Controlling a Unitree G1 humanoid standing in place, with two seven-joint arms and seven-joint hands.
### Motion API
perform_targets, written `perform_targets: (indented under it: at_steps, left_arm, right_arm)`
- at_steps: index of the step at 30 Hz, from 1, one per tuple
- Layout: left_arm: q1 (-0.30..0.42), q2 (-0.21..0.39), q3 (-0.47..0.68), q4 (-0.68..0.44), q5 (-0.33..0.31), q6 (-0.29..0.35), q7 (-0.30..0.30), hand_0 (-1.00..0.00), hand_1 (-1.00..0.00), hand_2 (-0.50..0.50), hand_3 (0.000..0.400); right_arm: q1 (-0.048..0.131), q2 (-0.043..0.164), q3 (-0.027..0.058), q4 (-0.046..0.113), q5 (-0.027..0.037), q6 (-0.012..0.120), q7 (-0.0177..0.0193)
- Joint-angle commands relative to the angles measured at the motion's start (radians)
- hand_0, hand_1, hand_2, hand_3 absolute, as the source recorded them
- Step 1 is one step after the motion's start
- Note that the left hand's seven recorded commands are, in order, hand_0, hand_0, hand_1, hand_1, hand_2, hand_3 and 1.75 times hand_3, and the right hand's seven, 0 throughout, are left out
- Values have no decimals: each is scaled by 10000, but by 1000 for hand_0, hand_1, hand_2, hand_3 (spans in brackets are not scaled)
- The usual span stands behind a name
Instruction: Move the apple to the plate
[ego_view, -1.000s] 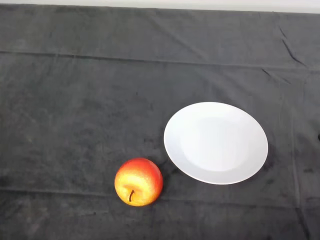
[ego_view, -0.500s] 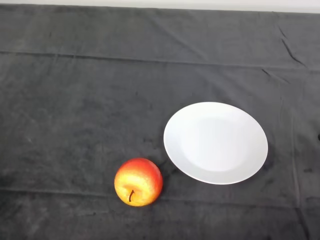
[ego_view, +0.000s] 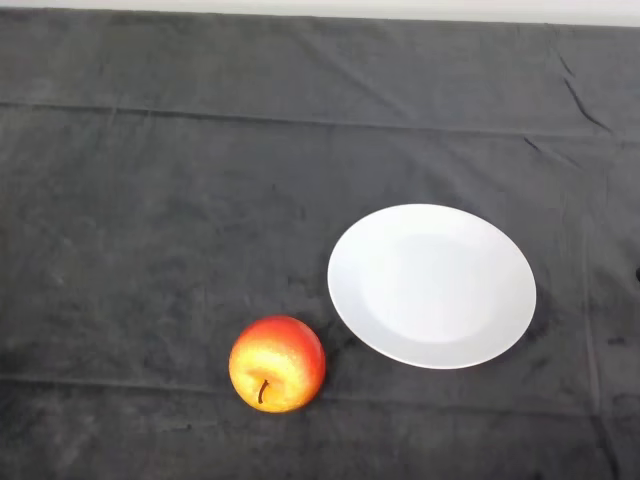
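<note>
A red and yellow apple (ego_view: 277, 363) stands on the dark cloth near the front edge, its stem towards me. A round white plate (ego_view: 431, 285) lies just to the right of it and a little further back. The plate holds nothing. The apple sits close to the plate's lower left rim, apart from it.
The dark cloth (ego_view: 150, 200) covers the whole table, with long creases running across it. A pale strip (ego_view: 400, 8) shows along the far edge.
</note>
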Motion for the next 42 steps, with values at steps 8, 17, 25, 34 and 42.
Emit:
perform_targets:
  at_steps: [8, 17, 25, 34, 42]
  left_arm:
    - [-490, 326, 23, -448, 476, -710, -10, 0, 0, 0, 0]
    - [-941, 377, -331, -862, 948, -635, -104, 0, 0, 0, 0]
    - [-917, 172, -911, -1999, 1547, -280, -95, 0, 0, 0, 0]
    - [-436, -144, -1715, -4075, 2468, 436, 90, 0, 0, 0, 0]
    - [-48, -594, -2487, -5787, 3311, 1189, 169, 0, 0, 0, 0]
  right_arm:
    - [97, -200, -256, -29, -109, 18, 4]
    - [97, -201, -255, -28, -108, 19, 5]
    - [100, -196, -255, -35, -107, 17, 1]
    - [111, -181, -254, -63, -104, 11, -15]
    - [128, -163, -253, -103, -101, 4, -40]
